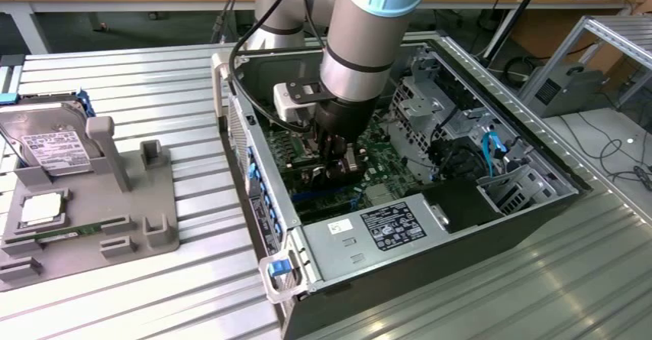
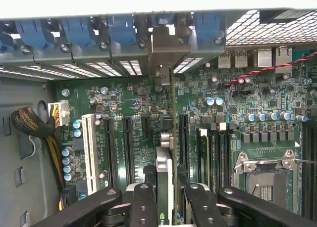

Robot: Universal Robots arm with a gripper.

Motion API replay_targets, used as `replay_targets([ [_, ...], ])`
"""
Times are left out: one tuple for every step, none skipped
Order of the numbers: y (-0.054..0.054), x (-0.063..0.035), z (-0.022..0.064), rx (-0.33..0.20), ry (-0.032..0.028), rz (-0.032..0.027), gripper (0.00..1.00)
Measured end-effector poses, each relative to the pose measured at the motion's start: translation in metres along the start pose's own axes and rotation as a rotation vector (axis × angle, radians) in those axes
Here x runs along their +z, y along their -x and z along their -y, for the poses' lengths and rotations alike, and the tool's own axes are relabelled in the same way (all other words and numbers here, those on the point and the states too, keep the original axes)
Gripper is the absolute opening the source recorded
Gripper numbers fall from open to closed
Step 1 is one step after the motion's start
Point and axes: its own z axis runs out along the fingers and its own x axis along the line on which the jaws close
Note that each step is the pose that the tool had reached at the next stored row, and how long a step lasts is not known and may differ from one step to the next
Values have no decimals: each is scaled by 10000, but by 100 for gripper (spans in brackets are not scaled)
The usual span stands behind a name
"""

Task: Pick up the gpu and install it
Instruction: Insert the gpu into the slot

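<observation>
Black fingers (image 2: 143, 202) sit closest to my wrist camera, pinched on the gpu (image 2: 164, 182) from both flat sides. From here I see the card edge-on — a thin dark board with a silvery top edge, its narrow metal bracket (image 2: 168, 46) reaching up to the row of blue slot clips (image 2: 84, 31) at the case's rear wall. It stands upright over the green motherboard (image 2: 133, 103), in line with the black expansion slots (image 2: 128, 148); whether it is fully seated I cannot tell.

Just beside it run more black slots, a white slot (image 2: 90, 145) and small blue-topped capacitors (image 2: 69, 160). A braided cable bundle (image 2: 34, 128) lies well to one side, the CPU socket (image 2: 265, 175) to the other.

In the exterior view the gripper (image 1: 341, 164) is down inside the open computer case (image 1: 255, 202), with the power supply (image 1: 387, 229) near and drive cages (image 1: 428, 111) close by — tight room. On the exterior view's left, the grey parts holder (image 1: 133, 202) on the worktop (image 1: 122, 302) carries a hard drive (image 1: 46, 145).
</observation>
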Motion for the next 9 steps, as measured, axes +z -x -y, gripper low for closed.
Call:
replay_targets([
  [0, 0, 0, 0, 1, 0, 27],
  [0, 0, 0, 0, 0, 0, 27],
  [0, 0, 0, 0, 0, 0, 27],
  [0, 0, 0, 0, -1, -14, 27],
  [0, 1, 0, 1, -3, -46, 27],
  [0, 0, 0, 0, -7, -122, 27],
  [0, 0, 0, -2, -7, -136, 27],
  [0, -1, 0, -1, -7, -137, 27],
  [0, 0, 0, -2, -7, -136, 27],
])
